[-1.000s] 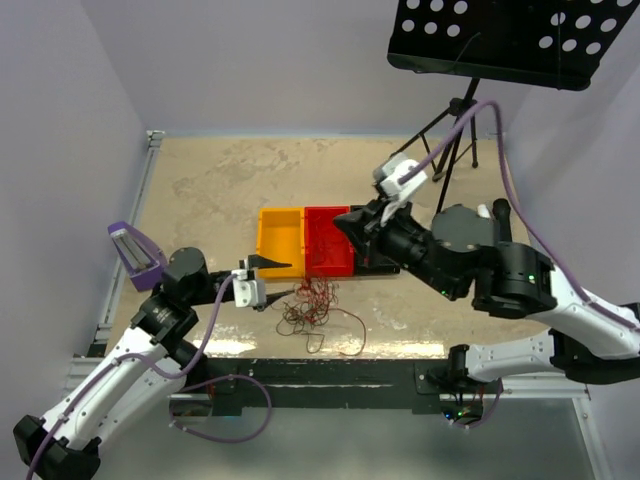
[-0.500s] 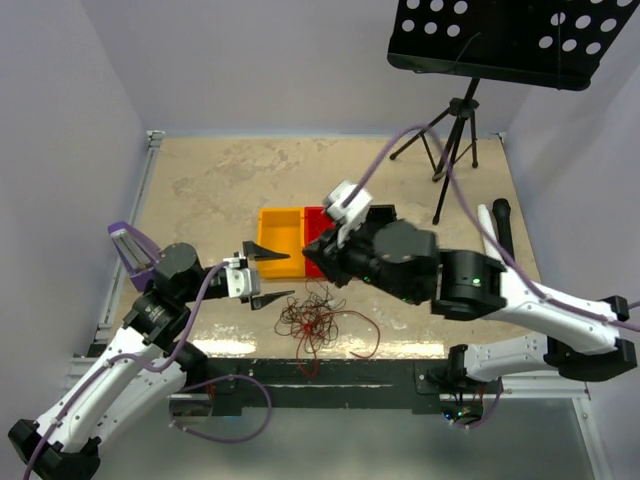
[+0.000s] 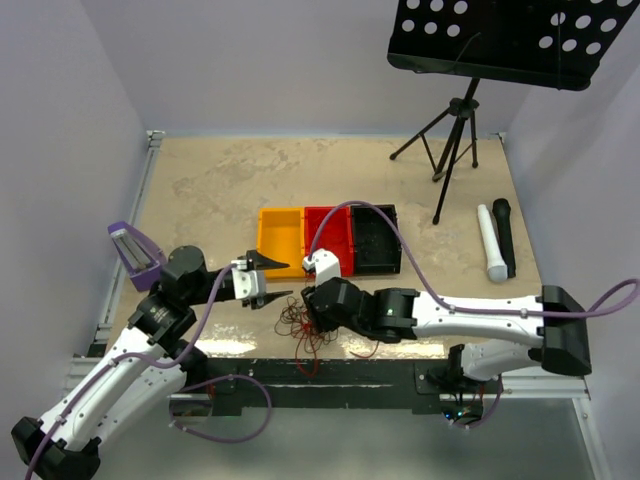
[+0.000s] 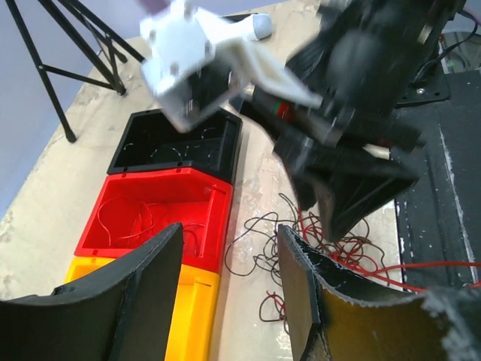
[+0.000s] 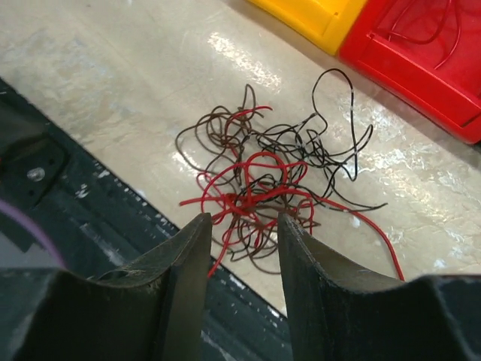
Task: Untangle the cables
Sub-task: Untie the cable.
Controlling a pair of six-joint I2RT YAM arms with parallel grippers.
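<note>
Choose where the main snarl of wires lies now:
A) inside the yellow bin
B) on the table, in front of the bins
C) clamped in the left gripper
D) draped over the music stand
B: the right wrist view shows the cables lying loose on the table, outside the yellow bin and red bin.

High overhead view from behind the arm bases, looking down over the whole table (image 3: 200,190). Left wrist view looks low and sideways past the left claw (image 4: 229,233); right wrist view looks steeply down past the right claw (image 5: 242,219) (both close). All three share the cables (image 3: 305,318) and red tray (image 3: 335,235).
</note>
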